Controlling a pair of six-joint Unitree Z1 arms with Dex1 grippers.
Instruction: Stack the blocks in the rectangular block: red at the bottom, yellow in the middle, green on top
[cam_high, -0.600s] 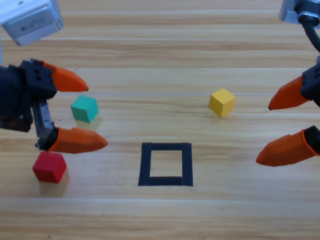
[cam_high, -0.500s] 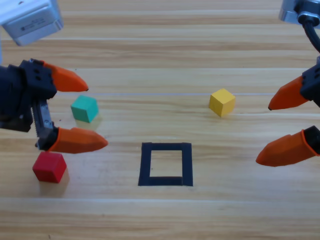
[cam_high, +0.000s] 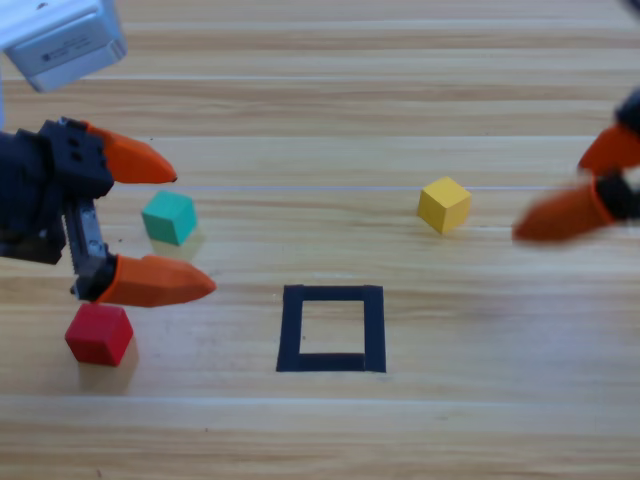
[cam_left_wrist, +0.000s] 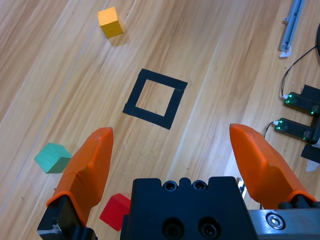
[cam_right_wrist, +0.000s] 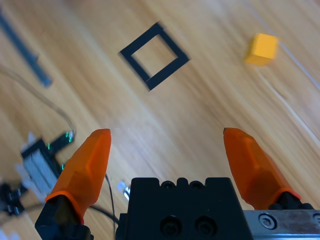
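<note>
At seven o'clock on the grained wooden table, red cube; centre, hollow black tape rectangle. Nine o'clock: left gripper, pointed orange jaws wide, empty, beside teal-green cube. Two o'clock: yellow cube. Three o'clock: right gripper, spread, empty.

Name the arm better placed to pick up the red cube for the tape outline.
Left. Its open claw hangs just above the red cube at the table's left; the right claw, also open, is at the far right edge, beyond the yellow cube.
</note>
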